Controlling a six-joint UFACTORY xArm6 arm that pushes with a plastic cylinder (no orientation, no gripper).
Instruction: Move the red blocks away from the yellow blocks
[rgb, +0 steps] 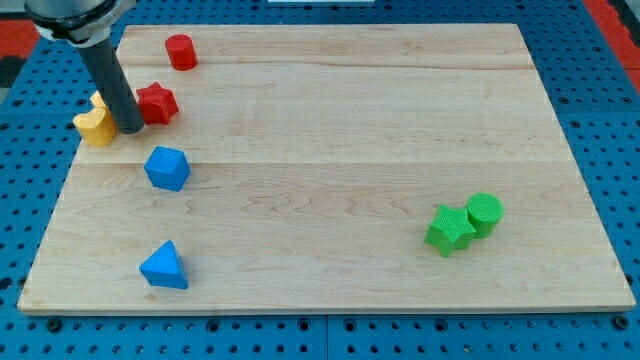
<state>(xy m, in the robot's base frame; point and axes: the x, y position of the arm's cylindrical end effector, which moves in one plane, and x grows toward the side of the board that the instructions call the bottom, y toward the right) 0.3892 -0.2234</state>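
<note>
A red star block (157, 103) lies near the view's left edge of the wooden board (330, 110). A red cylinder (181, 51) stands above it near the view's top. A yellow heart-like block (93, 127) lies at the left edge, with a second yellow block (99, 101) partly hidden behind the rod. My tip (129, 129) rests between the yellow blocks and the red star, close against both.
A blue faceted block (167, 168) lies just below my tip. A blue triangular block (164, 266) lies near the view's bottom left. A green star (449, 229) and a green cylinder (484, 214) sit together at the right. Blue pegboard surrounds the board.
</note>
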